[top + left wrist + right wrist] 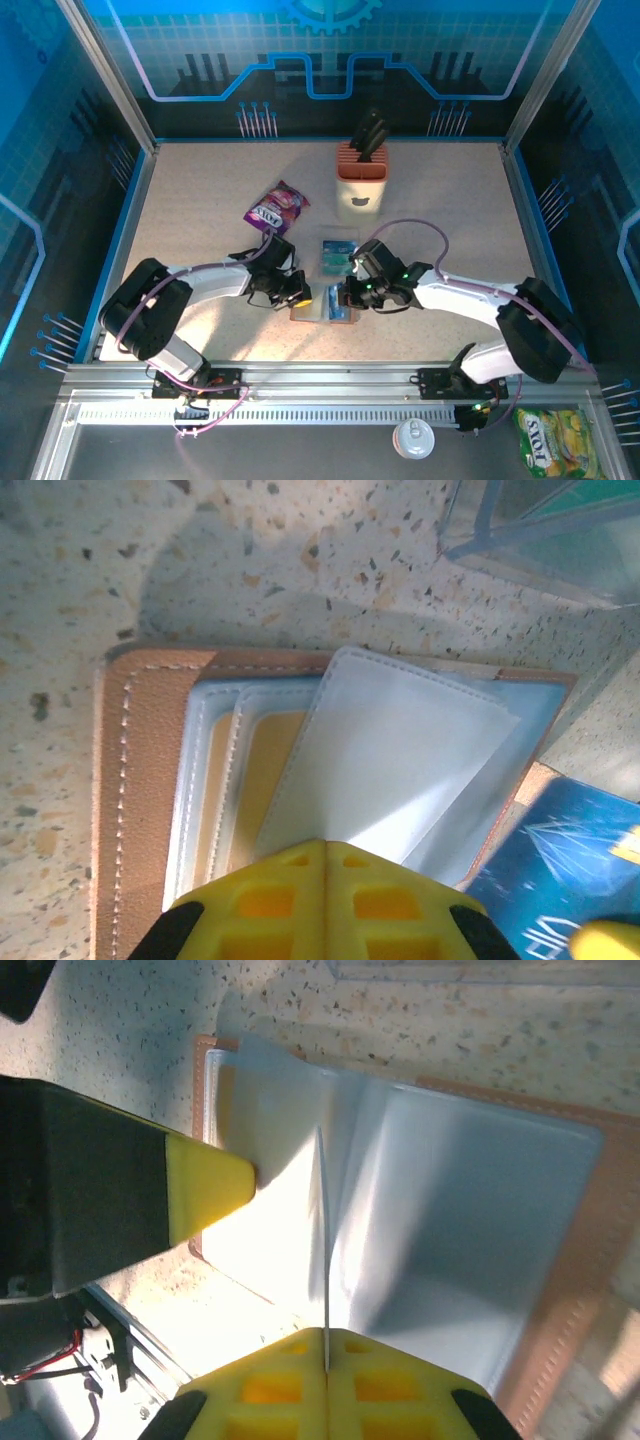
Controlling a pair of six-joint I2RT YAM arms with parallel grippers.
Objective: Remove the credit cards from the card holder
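The card holder (320, 313) lies open on the table between my two grippers, brown leather (140, 780) around grey-blue pockets. My left gripper (325, 845) is shut, its tip pressing down on the pockets beside a raised stitched leaf (400, 740). My right gripper (327, 1335) is shut on a blue credit card, seen edge-on and standing upright. A left fingertip (205, 1185) rests on the holder's left half. The blue credit card (560, 870) is above the holder's right half. More teal credit cards (337, 257) lie just beyond, by a clear sleeve (530, 530).
A purple snack packet (277, 207) lies at the back left. A cream-and-orange knife block (361, 175) stands behind the cards. A can (413, 437) and a green bag (557, 440) sit off the table at the near right.
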